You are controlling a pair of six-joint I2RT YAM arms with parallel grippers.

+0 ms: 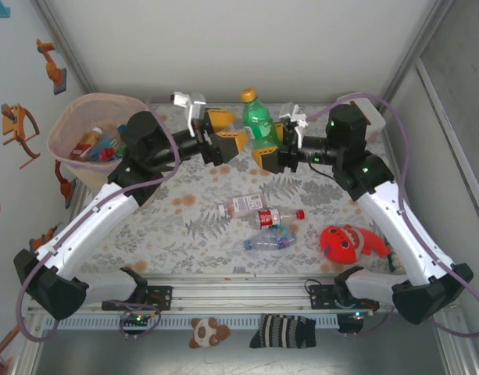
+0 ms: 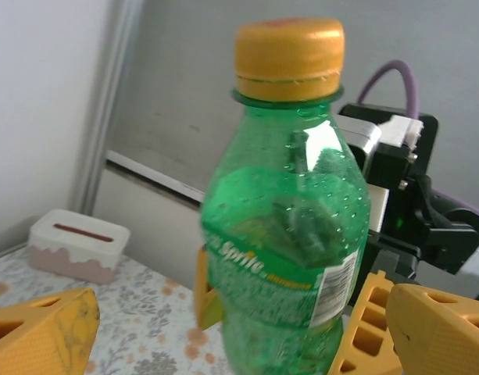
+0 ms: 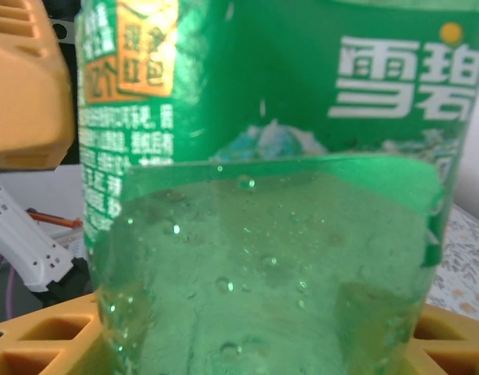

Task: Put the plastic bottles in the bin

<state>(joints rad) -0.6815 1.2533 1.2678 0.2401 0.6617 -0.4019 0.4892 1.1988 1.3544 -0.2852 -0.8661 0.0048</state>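
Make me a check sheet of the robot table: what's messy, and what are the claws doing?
Surface: floral tablecloth, no spills seen.
Job's things: green bottle upright, held; three loose bottles lying mid-table; bin far left, bottles inside.
Clutter: red toy, tissue box.
Grippers: left gripper open, just left of green bottle; right gripper shut on it.
Cables: purple cable looping by each arm.
Surroundings: plush bear, striped sock below front rail.

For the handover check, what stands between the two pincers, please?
The upright green Sprite bottle, held by the right pincer, left pincer open just left of it, in the top view.
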